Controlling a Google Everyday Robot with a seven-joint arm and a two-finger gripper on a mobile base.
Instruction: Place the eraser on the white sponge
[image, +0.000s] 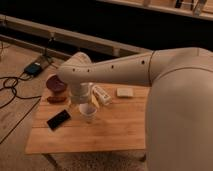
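Note:
The eraser (59, 119) is a thin black slab lying flat near the table's left front. The white sponge (125, 92) is a small cream pad lying flat at the back of the table, right of the middle. My arm reaches in from the right, across the back of the table. My gripper (82, 101) hangs down below the wrist, just above a white cup (88, 112). It is up and to the right of the eraser and well left of the sponge. It holds nothing that I can see.
A white-and-yellow packet (101, 94) lies between the gripper and the sponge. A reddish-brown lump (56, 99) and a dark red bowl (56, 83) sit at the wooden table's (115, 131) left back. Cables and a blue device (34, 68) lie on the floor to the left.

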